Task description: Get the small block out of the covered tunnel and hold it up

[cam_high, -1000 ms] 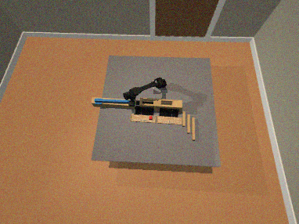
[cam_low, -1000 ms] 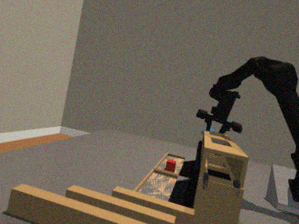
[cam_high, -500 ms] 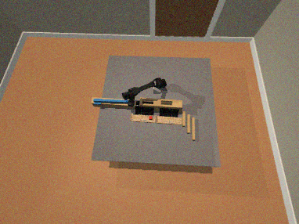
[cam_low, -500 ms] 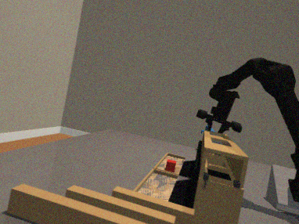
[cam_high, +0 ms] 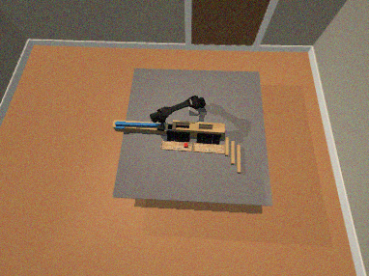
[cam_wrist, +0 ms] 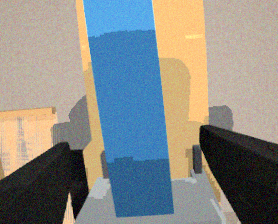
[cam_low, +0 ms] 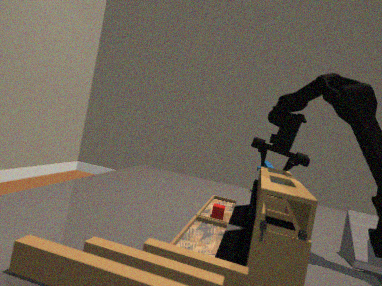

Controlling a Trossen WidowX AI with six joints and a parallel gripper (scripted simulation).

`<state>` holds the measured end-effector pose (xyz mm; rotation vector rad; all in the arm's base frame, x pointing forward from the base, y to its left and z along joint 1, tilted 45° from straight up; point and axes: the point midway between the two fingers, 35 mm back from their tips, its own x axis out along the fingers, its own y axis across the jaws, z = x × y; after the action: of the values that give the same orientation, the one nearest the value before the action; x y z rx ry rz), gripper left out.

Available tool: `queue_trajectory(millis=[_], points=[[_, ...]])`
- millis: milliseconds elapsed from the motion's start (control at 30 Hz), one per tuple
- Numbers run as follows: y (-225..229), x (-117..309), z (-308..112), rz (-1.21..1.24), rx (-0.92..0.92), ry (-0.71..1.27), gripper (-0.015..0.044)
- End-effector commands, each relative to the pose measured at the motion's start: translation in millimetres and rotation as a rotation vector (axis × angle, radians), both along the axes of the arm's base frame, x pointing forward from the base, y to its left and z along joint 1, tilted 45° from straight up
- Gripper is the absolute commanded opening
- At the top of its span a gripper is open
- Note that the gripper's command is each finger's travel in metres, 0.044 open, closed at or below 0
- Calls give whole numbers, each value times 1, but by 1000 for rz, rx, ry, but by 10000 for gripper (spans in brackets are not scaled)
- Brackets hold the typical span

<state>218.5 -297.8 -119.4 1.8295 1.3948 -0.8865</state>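
The long wooden tunnel (cam_high: 194, 126) (cam_low: 280, 260) has openings in its roof. The blue handle (cam_high: 137, 124) (cam_low: 268, 164) (cam_wrist: 131, 95) runs out of its left end in the top view, along a wooden channel (cam_high: 145, 129) (cam_wrist: 182, 45). My gripper (cam_high: 164, 126) (cam_low: 274, 168) (cam_wrist: 135, 137) is open and points down over the handle beside the tunnel's end. Its fingers stand on either side of the handle with gaps. A grey piece (cam_wrist: 192, 202) lies under the handle's near end in the wrist view. I cannot see a block inside the tunnel.
A small red block (cam_high: 185, 145) (cam_low: 218, 211) sits in a shallow wooden tray (cam_high: 208, 147) (cam_low: 200, 235) beside the tunnel. Three loose rods (cam_high: 233, 152) (cam_low: 115, 266) lie past the tunnel's far end. The arm's grey base (cam_low: 357, 240) stands on the tunnel's other side.
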Motion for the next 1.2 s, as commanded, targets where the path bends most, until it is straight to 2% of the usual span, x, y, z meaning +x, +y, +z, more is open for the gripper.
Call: queue_trajectory(millis=[0, 67, 300, 867, 1167], points=[[-14, -2, 11, -3, -12, -6, 394], [-19, -2, 18, -5, -13, -7, 440], [-8, 0, 26, -6, -12, -8, 440], [-10, -1, 22, -4, -13, -9, 0], [-11, -1, 21, -4, -13, -9, 0]])
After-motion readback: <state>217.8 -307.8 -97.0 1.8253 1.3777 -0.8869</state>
